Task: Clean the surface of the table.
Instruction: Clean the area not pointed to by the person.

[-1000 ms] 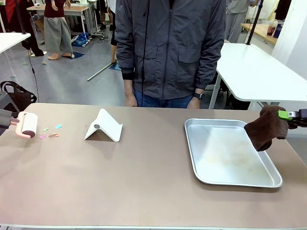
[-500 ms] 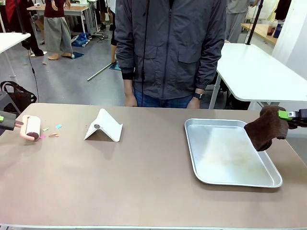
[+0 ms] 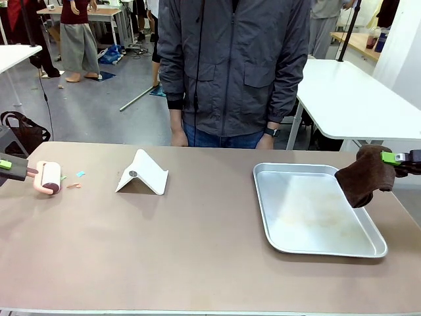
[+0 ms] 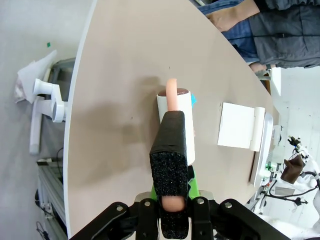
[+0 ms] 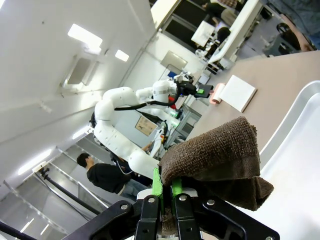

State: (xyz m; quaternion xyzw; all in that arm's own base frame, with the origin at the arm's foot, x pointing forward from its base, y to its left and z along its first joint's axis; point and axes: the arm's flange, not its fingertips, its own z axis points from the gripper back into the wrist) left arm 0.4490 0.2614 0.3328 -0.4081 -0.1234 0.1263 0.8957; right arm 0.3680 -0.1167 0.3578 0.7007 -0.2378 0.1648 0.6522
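Note:
The brownish table (image 3: 197, 250) spans the front view. At its far left my left gripper (image 3: 9, 166) is shut on the handle (image 4: 170, 160) of a pink lint roller (image 3: 47, 178), whose white drum (image 4: 176, 117) lies low against the tabletop (image 4: 120, 75). Small coloured paper scraps (image 3: 74, 180) lie just right of the roller. At the far right my right gripper (image 3: 395, 158) is shut on a dark brown cloth (image 3: 365, 176) that hangs over the tray's right edge. In the right wrist view the cloth (image 5: 220, 160) drapes over the gripper (image 5: 167, 192).
A white folded stand (image 3: 142, 173) sits right of the scraps. A shiny metal tray (image 3: 263, 197) lies on the right half of the table. A person in a grey jacket (image 3: 233, 66) stands at the far edge, hands hanging down.
My left gripper has carried the lint roller to the right and tipped it down onto the table beside the scraps. The right arm and cloth have not moved.

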